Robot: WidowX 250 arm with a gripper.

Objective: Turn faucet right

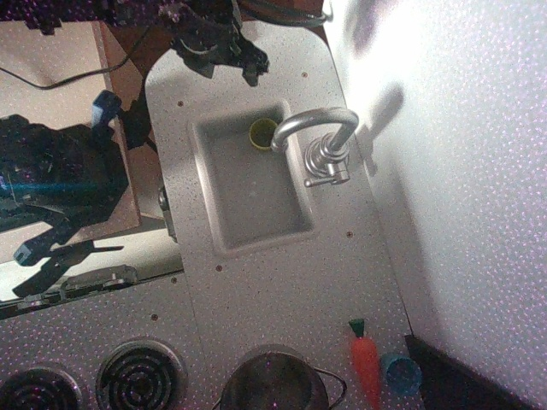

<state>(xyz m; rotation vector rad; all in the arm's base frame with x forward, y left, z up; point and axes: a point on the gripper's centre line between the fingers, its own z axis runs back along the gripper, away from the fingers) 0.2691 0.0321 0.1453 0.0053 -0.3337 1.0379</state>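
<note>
The faucet (320, 137) is shiny silver metal and stands on the counter at the right edge of the sink (224, 229). Its arched spout curves left and ends over the basin's far right corner, above a small yellow-green cup (261, 133). Its small lever sticks out toward the near side of the ribbed base. My black gripper (231, 67) hangs above the counter's far end, beyond the sink and to the left of the faucet, apart from it. Its fingers look spread with nothing between them.
A white wall rises right of the counter, close behind the faucet. At the near edge are an orange toy carrot (366, 366), a blue cup (400, 374), a metal pot (273, 383) and stove burners (141, 376). Dark equipment and cables lie to the left.
</note>
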